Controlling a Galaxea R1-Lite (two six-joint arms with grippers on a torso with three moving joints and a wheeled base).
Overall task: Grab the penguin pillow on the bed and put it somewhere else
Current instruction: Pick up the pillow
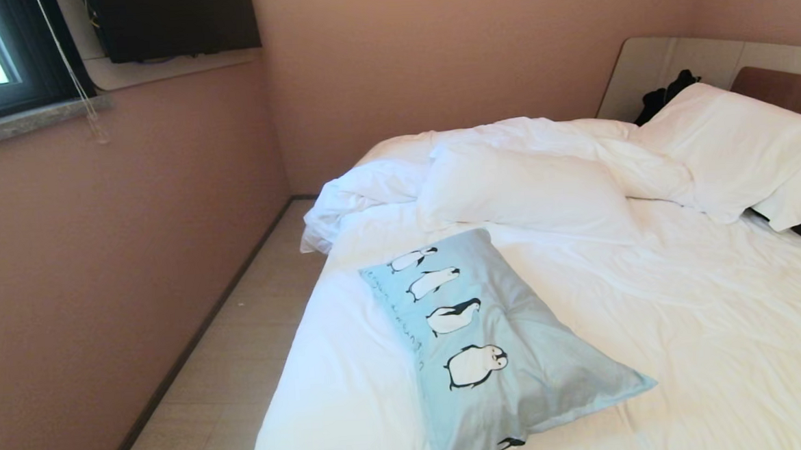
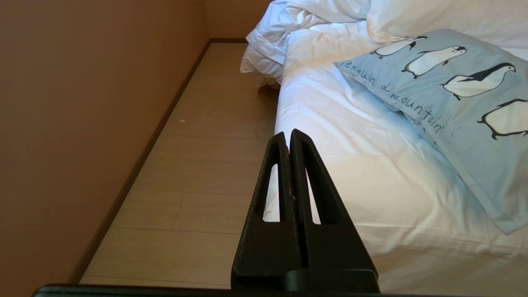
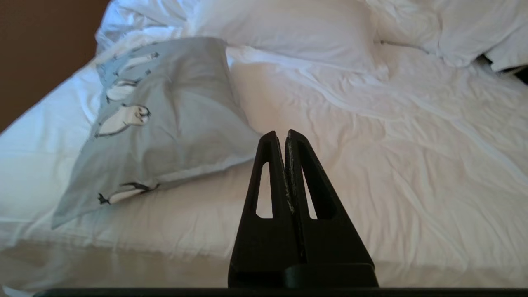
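The penguin pillow [image 1: 489, 344] lies flat on the near left part of the bed [image 1: 721, 331], pale blue with a row of black-and-white penguins and a line of dark script. It also shows in the left wrist view [image 2: 453, 95] and the right wrist view [image 3: 165, 119]. My left gripper [image 2: 287, 134] is shut and empty, off the bed's near left edge, short of the pillow. My right gripper [image 3: 279, 134] is shut and empty too, in front of the bed beside the pillow's near right corner. Neither arm shows in the head view.
A rumpled white duvet [image 1: 507, 171] and plain white pillows [image 1: 732, 146] fill the far half of the bed below the headboard [image 1: 784, 88]. Dark items [image 1: 661, 98] lie near the headboard. A strip of floor [image 1: 229, 357] runs between the bed and the pink wall [image 1: 101, 268].
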